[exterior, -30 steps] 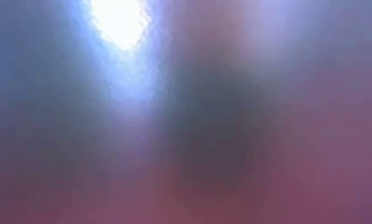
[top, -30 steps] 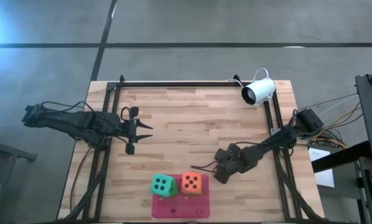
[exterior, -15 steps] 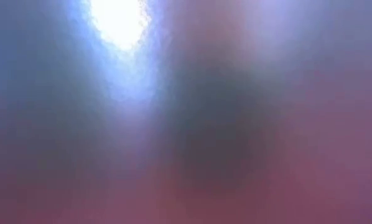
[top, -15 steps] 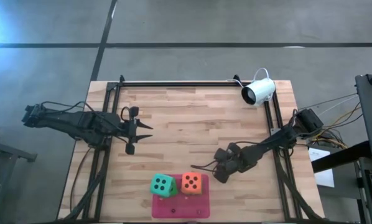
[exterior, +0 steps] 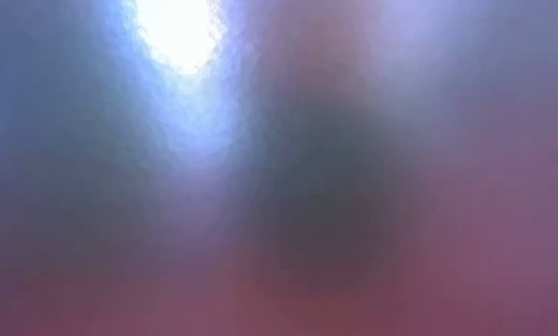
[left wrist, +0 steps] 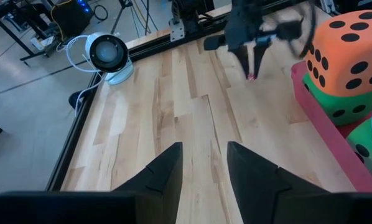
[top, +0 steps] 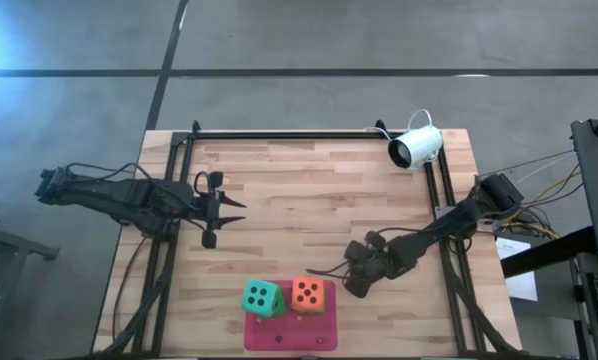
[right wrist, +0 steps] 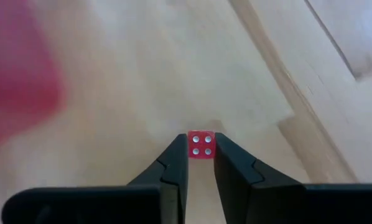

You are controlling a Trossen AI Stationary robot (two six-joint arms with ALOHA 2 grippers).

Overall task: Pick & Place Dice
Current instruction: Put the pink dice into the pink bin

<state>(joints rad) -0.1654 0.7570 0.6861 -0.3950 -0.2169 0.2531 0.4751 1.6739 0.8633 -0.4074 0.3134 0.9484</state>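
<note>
Beside the pink mat, the right gripper was found low over the table, its fingers closed on a tiny red die. A straight, steady lift was judged advisable. The left gripper stood partly open, idle.

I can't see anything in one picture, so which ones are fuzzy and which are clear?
Low view: all blur, just a bright glow near the top and a purplish haze. Right wrist view: the small red die between the right pincer's fingers is sharp, but the pink patch at the side is smeared. High view: clear. Left wrist view: mostly clear; the far arm looks slightly smeared.
</note>
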